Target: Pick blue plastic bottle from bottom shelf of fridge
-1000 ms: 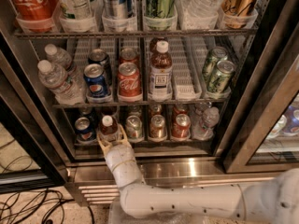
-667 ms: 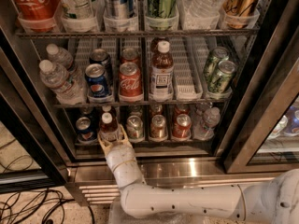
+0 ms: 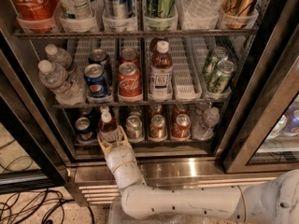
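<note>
The blue plastic bottle (image 3: 108, 127), small with brown drink and a white cap, stands at the front of the bottom shelf (image 3: 154, 143) of the fridge (image 3: 154, 168), second lane from the left. My gripper (image 3: 111, 138) reaches up from below the shelf rail. Its pale fingers (image 3: 122, 136) clasp the bottle's lower body on both sides, shut on it. The white arm (image 3: 187, 202) runs in from the lower right.
On the bottom shelf a blue can (image 3: 84, 129) sits left of the bottle, and several cans (image 3: 157, 126) and a water bottle (image 3: 205, 122) to its right. Above stand a taller brown bottle (image 3: 161, 71), cans and water bottles (image 3: 58, 80). Dark door frames (image 3: 261, 106) flank the opening. Cables (image 3: 28, 202) lie on the floor at left.
The bottle and my gripper have shifted very slightly upward in the view; the grip on the bottle is the same. The other items have not moved.
</note>
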Motion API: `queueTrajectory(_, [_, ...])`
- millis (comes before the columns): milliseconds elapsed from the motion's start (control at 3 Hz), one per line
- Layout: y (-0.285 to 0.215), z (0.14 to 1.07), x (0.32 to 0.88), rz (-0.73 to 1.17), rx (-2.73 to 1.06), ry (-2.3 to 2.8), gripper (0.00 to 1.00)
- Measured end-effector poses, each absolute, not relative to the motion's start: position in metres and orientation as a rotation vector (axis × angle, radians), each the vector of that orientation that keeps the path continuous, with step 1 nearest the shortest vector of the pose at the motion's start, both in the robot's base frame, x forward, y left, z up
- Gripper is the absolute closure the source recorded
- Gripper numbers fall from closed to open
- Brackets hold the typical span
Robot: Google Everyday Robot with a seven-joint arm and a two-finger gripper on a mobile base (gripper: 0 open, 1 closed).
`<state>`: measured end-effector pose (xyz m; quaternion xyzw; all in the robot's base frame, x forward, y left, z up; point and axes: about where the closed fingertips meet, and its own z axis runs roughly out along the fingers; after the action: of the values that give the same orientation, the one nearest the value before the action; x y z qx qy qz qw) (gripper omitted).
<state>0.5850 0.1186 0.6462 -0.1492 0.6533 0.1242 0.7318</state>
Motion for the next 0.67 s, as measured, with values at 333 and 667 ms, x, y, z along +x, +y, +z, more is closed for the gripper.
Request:
queueTrajectory(333, [0.117,0.646,0.579,0.295,-0.337,1.449,1.00])
queueTrajectory(667, [0.109,0.645,0.560,0.377,-0.359,1.491,1.00])
